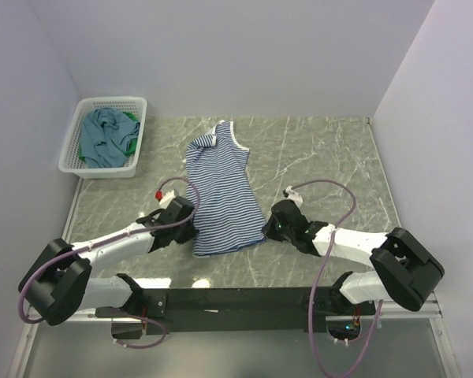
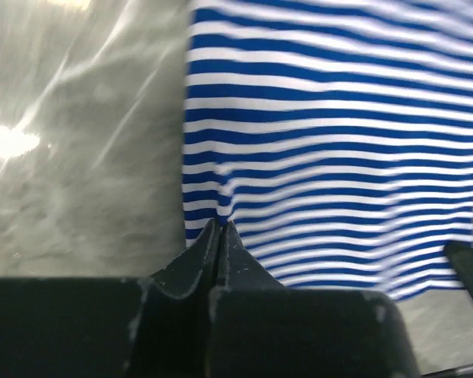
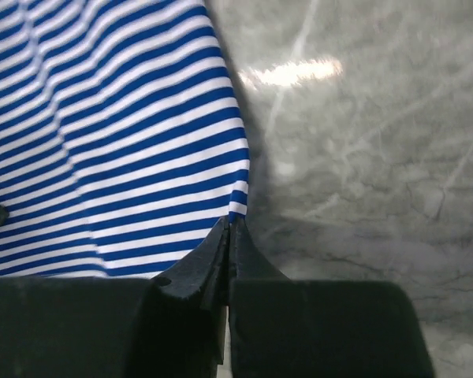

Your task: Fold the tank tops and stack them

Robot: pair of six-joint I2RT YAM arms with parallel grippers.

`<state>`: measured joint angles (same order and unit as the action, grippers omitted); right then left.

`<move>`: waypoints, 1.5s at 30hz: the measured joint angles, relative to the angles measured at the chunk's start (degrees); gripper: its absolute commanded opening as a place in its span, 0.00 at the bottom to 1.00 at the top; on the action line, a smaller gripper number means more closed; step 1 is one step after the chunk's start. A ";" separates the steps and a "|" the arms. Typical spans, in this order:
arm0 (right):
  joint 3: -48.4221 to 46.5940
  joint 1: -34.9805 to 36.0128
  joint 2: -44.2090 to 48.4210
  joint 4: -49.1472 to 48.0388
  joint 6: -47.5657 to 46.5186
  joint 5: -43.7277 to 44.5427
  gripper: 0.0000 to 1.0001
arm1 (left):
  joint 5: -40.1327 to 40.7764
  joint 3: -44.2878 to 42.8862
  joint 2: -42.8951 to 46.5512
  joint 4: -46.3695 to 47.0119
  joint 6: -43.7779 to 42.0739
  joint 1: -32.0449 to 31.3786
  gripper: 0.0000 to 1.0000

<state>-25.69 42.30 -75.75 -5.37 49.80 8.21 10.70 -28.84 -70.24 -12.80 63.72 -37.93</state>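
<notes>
Now, from above: the navy-and-white striped cloth tank top (image 1: 221, 193) lies spread mid-table on the grey marbled tabletop (image 1: 323, 157). The plain teal-blue top (image 1: 102, 134) and the bright green top (image 1: 131, 144) sit in the white plastic lattice basket (image 1: 71, 161) at the far left.

Left wrist: the left gripper (image 2: 219, 228) is clenched, pinching the striped top's left edge.

Right wrist: the right gripper (image 3: 230, 224) is clamped on its right edge.

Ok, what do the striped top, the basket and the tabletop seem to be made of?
Striped top: soft matte knit cloth, probably jersey; it rumples and puckers. Basket: white, likely plastic, by its moulded lattice walls. Tabletop: grey marble-look slab, polished; glare shows, but stone or laminate is unclear.
</notes>
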 measured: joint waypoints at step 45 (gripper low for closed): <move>-0.28 -11.58 19.15 24.28 -6.40 7.65 0.68 | -7.19 3.89 6.05 -0.94 -5.49 2.71 0.44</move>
<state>-25.98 30.72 -56.60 18.92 43.40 15.86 3.51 -24.95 -64.18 -13.74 58.24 -35.22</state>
